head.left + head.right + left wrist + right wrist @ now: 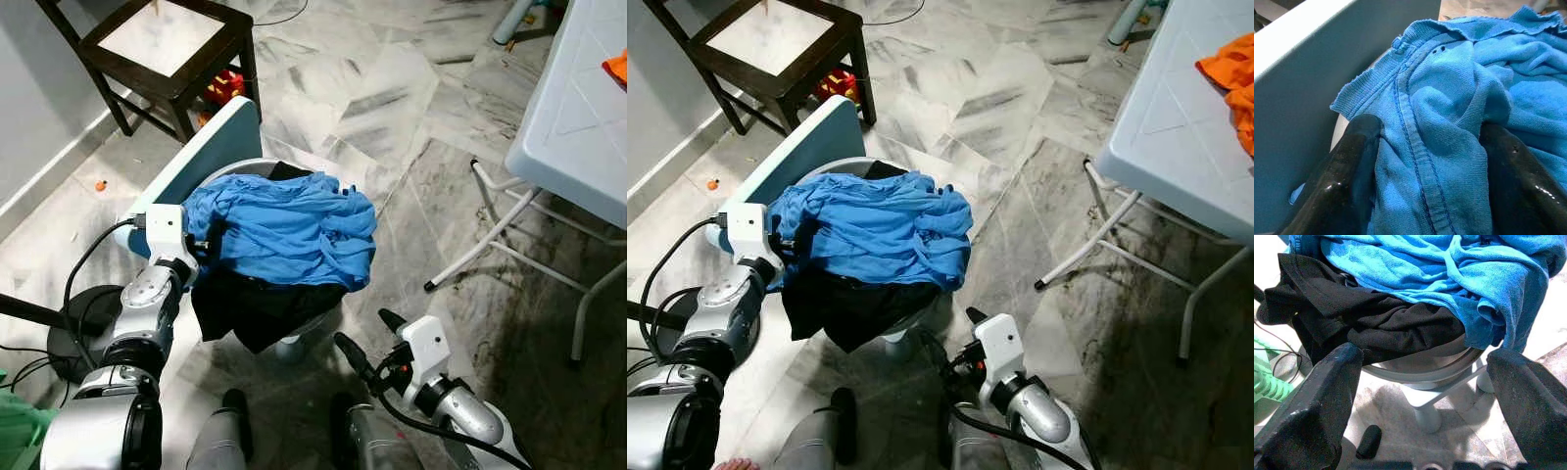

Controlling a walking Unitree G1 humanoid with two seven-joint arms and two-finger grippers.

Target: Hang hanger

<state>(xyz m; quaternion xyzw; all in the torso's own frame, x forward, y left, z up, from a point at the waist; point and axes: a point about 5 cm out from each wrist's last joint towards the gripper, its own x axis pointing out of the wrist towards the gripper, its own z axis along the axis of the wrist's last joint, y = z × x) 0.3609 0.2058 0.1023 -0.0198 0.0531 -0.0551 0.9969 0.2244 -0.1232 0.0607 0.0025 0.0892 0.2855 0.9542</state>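
A crumpled blue garment (284, 230) lies heaped on a small chair with a pale blue backrest (201, 147), over a black garment (260, 304) that hangs off the seat's front. My left gripper (206, 245) reaches into the heap from the backrest side. Its fingers (1352, 161) stand open, with a ribbed fold of the blue garment (1435, 142) between them. My right gripper (364, 330) hovers open low in front of the chair, apart from the clothes. It looks forward and down at the black garment (1386, 323) and the seat rim (1415, 374).
A dark wooden stool (167, 49) stands behind the chair, with a red toy (223, 88) under it. A white folding table (578, 108) with an orange cloth (1229, 73) is to the right. A black round base with cables (73, 333) sits at my left.
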